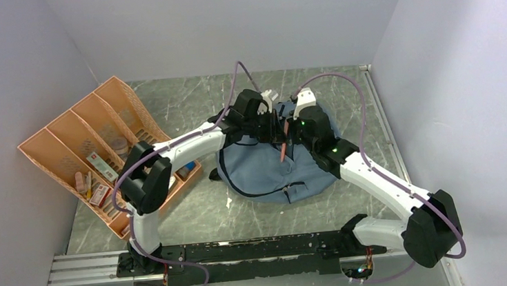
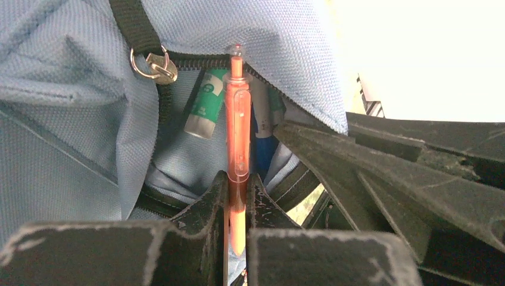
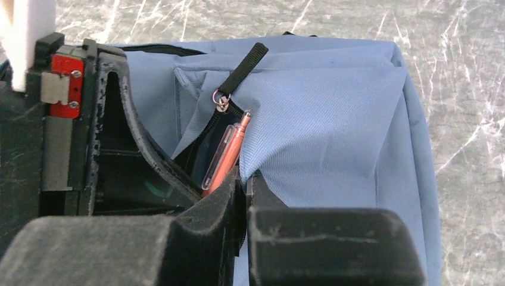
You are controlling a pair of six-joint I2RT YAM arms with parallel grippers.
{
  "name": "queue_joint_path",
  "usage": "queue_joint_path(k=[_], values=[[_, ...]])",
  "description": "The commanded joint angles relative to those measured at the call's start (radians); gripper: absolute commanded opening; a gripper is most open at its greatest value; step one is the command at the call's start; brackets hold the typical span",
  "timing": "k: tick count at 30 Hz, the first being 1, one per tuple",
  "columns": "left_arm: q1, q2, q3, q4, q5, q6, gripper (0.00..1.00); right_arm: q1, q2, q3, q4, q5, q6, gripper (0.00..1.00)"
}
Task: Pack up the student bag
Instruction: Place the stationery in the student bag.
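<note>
The student bag (image 1: 267,173) lies flat mid-table, grey-blue, with its zipped pocket pulled open. My left gripper (image 1: 277,128) (image 2: 237,182) is shut on an orange pen (image 2: 237,119), whose upper end sits in the pocket mouth beside the zipper pull (image 2: 153,64). A green glue stick (image 2: 205,110) and a blue item lie inside the pocket. My right gripper (image 1: 298,131) (image 3: 245,176) is shut, pinching the bag's (image 3: 333,119) fabric at the pocket edge, right next to the pen (image 3: 229,152) (image 1: 283,151).
An orange compartment tray (image 1: 63,132) holding several small items stands at the left, against the wall. Both arms cross over the bag and nearly touch. The right gripper's black body (image 2: 417,179) fills the right of the left wrist view. Walls close three sides.
</note>
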Motion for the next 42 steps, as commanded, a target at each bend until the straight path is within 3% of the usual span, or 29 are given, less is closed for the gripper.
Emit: queue_joint_path(k=[1,12,16,33,42], values=[[-0.003,0.038,0.081,-0.033,0.036,0.025,0.05,0.004,-0.048,0.001,0.138,-0.061,-0.007,0.04],[-0.003,-0.055,-0.079,0.018,0.037,0.010,0.05,0.003,-0.072,-0.020,0.146,0.085,0.027,0.04],[-0.003,-0.065,-0.096,0.011,0.032,0.026,0.05,0.003,-0.072,-0.024,0.159,0.067,0.035,0.04],[0.007,0.128,0.225,-0.104,0.054,0.094,0.05,0.004,-0.098,-0.065,0.215,-0.134,-0.002,0.06],[0.039,0.167,0.223,0.036,0.109,-0.009,0.05,0.004,-0.101,-0.095,0.250,-0.215,0.027,0.08]])
